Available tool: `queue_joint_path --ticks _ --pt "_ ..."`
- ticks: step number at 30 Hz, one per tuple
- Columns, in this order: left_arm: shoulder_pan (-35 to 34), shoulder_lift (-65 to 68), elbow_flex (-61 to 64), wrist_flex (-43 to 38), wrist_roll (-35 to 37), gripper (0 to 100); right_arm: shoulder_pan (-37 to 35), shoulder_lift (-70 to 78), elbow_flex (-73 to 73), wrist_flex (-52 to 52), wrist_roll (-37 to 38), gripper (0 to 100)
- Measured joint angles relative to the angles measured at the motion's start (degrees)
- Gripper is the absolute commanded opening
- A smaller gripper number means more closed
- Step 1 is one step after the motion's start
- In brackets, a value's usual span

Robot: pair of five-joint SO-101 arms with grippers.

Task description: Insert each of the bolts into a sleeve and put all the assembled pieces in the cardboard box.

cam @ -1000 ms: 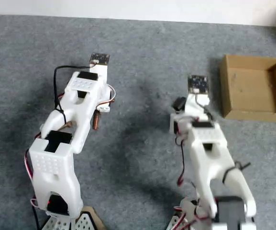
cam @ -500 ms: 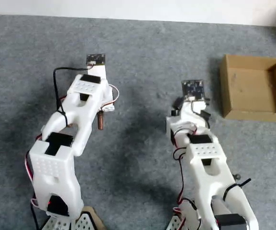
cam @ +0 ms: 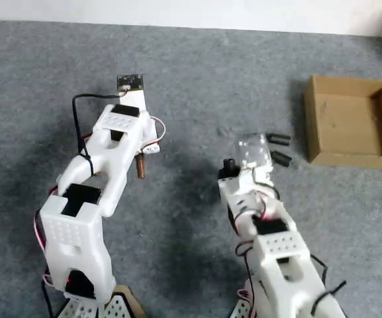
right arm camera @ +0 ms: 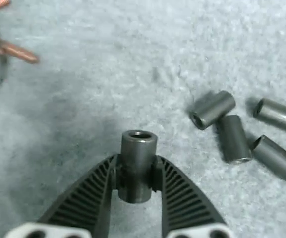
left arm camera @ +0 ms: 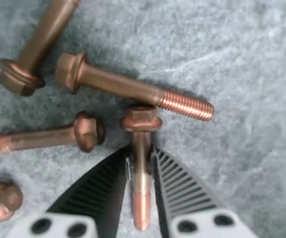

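Observation:
My left gripper [left arm camera: 141, 163] is shut on the shank of a copper bolt [left arm camera: 141, 119], head outward, just above the grey carpet. Several loose bolts [left arm camera: 133, 89] lie around it. In the high view that bolt [cam: 140, 165] hangs beside the left arm [cam: 114, 146]. My right gripper [right arm camera: 137, 171] is shut on a dark metal sleeve [right arm camera: 138, 153], its bore facing outward. Several more sleeves [right arm camera: 212, 109] lie on the carpet beyond it; two sleeves [cam: 278, 139] show beside the cardboard box [cam: 349, 159] at the right.
The open box holds nothing that I can see. The right arm [cam: 270, 245] stands at the near middle, the left arm's base at the near left. Bare grey carpet lies between the two arms. Distant bolts [right arm camera: 16, 52] show in the right wrist view.
The right arm has pulled back from the box toward the near side and to the left, uncovering the sleeves on the carpet. The left arm has barely shifted, still holding its bolt.

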Motion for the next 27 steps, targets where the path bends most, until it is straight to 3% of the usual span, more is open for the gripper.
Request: queue_joint_path --ticks 6,16,22,27 --pt "0.0 -6.2 10.6 -10.4 0.2 1 -1.1 -11.5 5.0 0.0 0.0 0.5" --pt "0.1 -21.0 40.7 -47.4 -2.1 1 -1.6 -23.9 13.5 -0.4 -8.7 0.5" --pt "0.4 -22.0 42.3 -51.7 -2.5 1 -3.0 -33.3 14.2 -4.4 -6.9 0.5" --pt "0.3 -22.0 42.7 -54.2 -2.5 1 -7.4 -38.4 14.2 3.3 -4.7 0.5"
